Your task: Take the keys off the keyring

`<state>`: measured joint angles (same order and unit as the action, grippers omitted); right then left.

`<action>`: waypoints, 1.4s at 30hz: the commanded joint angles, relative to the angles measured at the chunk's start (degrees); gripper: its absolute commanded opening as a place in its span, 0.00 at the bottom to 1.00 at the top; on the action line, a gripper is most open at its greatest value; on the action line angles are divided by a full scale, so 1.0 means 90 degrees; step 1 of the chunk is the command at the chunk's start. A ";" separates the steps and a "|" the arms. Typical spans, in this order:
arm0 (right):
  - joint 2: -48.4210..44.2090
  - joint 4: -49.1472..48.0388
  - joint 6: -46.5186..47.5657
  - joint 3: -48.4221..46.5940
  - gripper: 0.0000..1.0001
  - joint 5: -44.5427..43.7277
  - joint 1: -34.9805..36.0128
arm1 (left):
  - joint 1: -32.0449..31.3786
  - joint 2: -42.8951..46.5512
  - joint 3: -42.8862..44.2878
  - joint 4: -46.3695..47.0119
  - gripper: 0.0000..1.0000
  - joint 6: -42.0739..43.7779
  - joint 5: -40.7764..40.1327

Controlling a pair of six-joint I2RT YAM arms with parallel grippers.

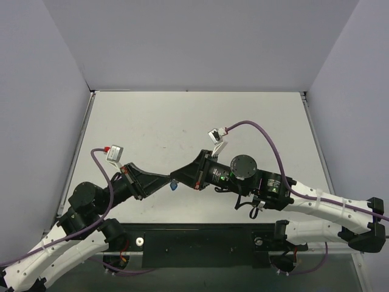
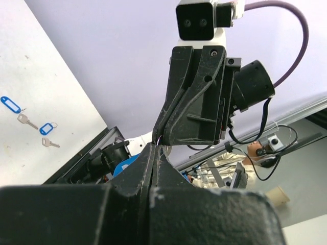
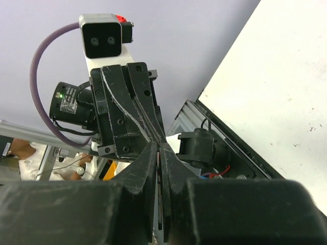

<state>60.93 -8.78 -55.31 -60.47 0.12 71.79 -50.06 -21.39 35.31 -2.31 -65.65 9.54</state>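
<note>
Two grippers tip to tip above table (image 2: 56, 76): left gripper (image 2: 155, 149), right gripper (image 2: 162, 133), jaws of each pressed closed, both pinching keyring (image 2: 160, 140), blue tag (image 1: 174, 186) dangling beneath. Farther off, flat on table: two keys (image 2: 25, 121), blue-rimmed tags loose beside them, white label windows too small to read.

Soft, even light all round: the pale worktop (image 1: 182, 118) is evenly bright and the shadows on it are faint. In both wrist views the near black fingers (image 2: 122, 204) are dark and blurred, and the background behind them is sharper.
</note>
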 commanded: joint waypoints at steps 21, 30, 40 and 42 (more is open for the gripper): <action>0.0311 -0.0520 -0.0358 -0.0010 0.00 -0.0121 0.0022 | -0.0014 0.0296 -0.0311 -0.0142 0.00 -0.0324 -0.1314; 0.0330 -0.0636 -0.0475 0.0019 0.00 0.0112 -0.0066 | -0.0004 0.0238 -0.0261 -0.0222 0.00 -0.0255 -0.1343; 0.0379 -0.0675 -0.0583 0.0039 0.08 0.0182 -0.0115 | -0.0013 0.0403 -0.0203 -0.0456 0.00 -0.0225 -0.1499; 0.0398 -0.0685 -0.0593 0.0049 0.09 0.0192 -0.0125 | -0.0013 0.0452 -0.0203 -0.0466 0.00 -0.0216 -0.1548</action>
<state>64.29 -10.94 -59.44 -58.74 -1.96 70.48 -50.26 -17.98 31.66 -5.39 -69.14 -1.04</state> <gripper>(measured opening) 0.088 0.016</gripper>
